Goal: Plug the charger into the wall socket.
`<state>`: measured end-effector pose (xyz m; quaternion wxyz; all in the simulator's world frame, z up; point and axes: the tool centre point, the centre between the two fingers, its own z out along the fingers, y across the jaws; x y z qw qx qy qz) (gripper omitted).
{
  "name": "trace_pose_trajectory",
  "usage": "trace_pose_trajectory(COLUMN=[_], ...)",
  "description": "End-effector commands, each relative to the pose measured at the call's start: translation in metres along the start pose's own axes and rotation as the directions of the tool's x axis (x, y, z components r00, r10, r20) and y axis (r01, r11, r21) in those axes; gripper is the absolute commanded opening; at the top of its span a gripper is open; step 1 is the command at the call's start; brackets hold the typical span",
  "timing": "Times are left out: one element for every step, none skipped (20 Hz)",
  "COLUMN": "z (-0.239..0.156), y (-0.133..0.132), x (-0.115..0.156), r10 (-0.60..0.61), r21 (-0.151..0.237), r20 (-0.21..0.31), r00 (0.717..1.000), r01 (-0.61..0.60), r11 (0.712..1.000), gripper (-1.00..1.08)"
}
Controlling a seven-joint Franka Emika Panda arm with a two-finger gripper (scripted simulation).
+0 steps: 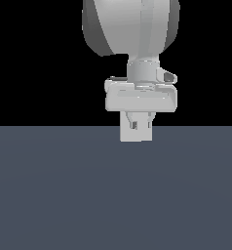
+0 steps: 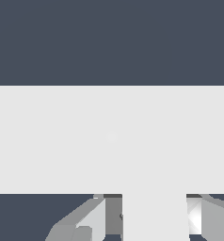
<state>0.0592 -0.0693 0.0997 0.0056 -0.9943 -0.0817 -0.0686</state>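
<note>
In the wrist view, nearest the camera, a plain white-grey box, the charger (image 2: 155,216), sits between the gripper's (image 2: 147,221) two grey fingers (image 2: 88,221), which close against its sides, so the gripper is clamped on the charger. Directly beyond the charger's far end, a broad pale slab fills the whole width of the picture: this is the wall socket (image 2: 111,139), with only a very faint mark at its centre. The charger's end appears to meet the socket, though real contact cannot be judged. Beyond it lies a flat dark blue-grey floor (image 2: 111,42). In the exterior view, the arm hangs from above over that floor (image 1: 115,195), and a square pale block (image 1: 136,134) shows just under the gripper (image 1: 137,124).
</note>
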Motion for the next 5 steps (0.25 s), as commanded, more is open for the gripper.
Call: trace_pose_trajectory(z=[0.0004, 0.0006, 0.0007, 0.0007, 0.0007], y=[0.0003, 0.0003, 0.0004, 0.0004, 0.0004], x=[0.0046, 0.0056, 0.0063, 0.0067, 0.0068], r10=[0.000, 0.000, 0.000, 0.000, 0.000], r21=[0.000, 0.000, 0.000, 0.000, 0.000], r20=[0.000, 0.000, 0.000, 0.000, 0.000], r00=[1.000, 1.000, 1.000, 1.000, 1.000], r01=[0.000, 0.000, 0.000, 0.000, 0.000], r11=[1.000, 1.000, 1.000, 1.000, 1.000], gripper=[-1.00, -1.00, -1.00, -1.00, -1.00])
